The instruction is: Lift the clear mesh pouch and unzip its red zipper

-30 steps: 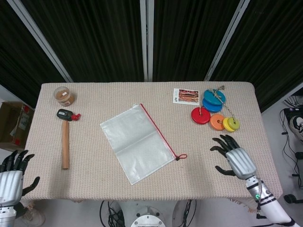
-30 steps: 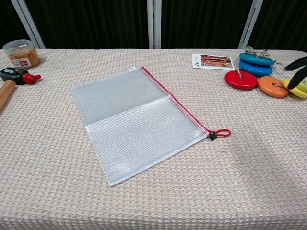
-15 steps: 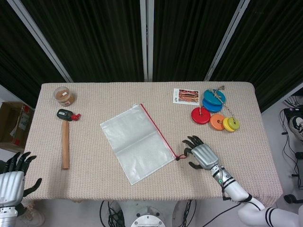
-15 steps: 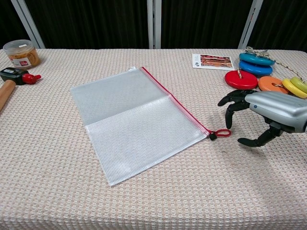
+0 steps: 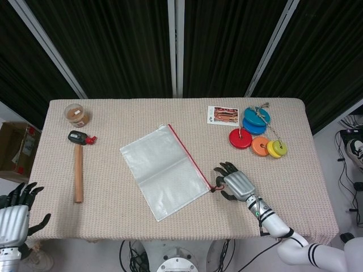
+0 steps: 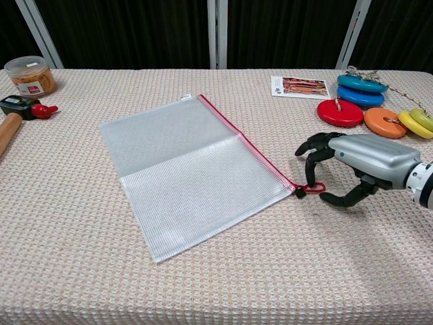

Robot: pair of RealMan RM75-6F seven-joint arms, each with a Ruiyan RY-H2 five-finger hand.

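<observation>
A wooden-handled hammer [image 5: 78, 170] lies far to the left of the fingers [image 5: 226, 169] on the worktop [image 5: 113, 215], a lidded jar [image 5: 76, 114] beyond it. Beyond the fingers and to their right sit coloured discs [image 5: 256, 133] strung on cord, a printed card [image 5: 223, 115] just beside them.

Even, bright overhead light is cast across the table [image 5: 113, 215]; shadows are faint and soft. A dull sheen is seen on the pouch [image 6: 189, 169]. The background at 12 o'clock is left near-black. Both views are sharp, with slight bending at edges.
</observation>
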